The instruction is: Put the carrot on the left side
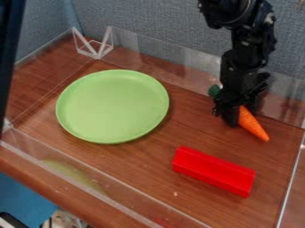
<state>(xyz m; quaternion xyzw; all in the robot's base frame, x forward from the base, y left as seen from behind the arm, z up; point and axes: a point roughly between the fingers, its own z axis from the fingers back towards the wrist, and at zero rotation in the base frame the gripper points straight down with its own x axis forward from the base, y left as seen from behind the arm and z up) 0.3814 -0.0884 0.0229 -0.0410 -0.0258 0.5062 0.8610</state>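
Gripper point(234, 110), pointing down at the wooden table point(143, 160), jaws closed on the green-stemmed end of the toy carrot point(251, 124), whose orange tip lies below-right of the tool. Green plate point(112, 105) to its left; red block point(213, 171) below it.

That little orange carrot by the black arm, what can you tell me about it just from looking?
The carrot is a small orange toy, smooth like plastic, tapering to a point that aims toward the lower right. Its green stem end peeks out on the far side of the black tool, which is shut on the thick end. It lies low at the wooden table, on the right side, near the clear wall. The green plate sits to its left and the red block in front; neither touches it.
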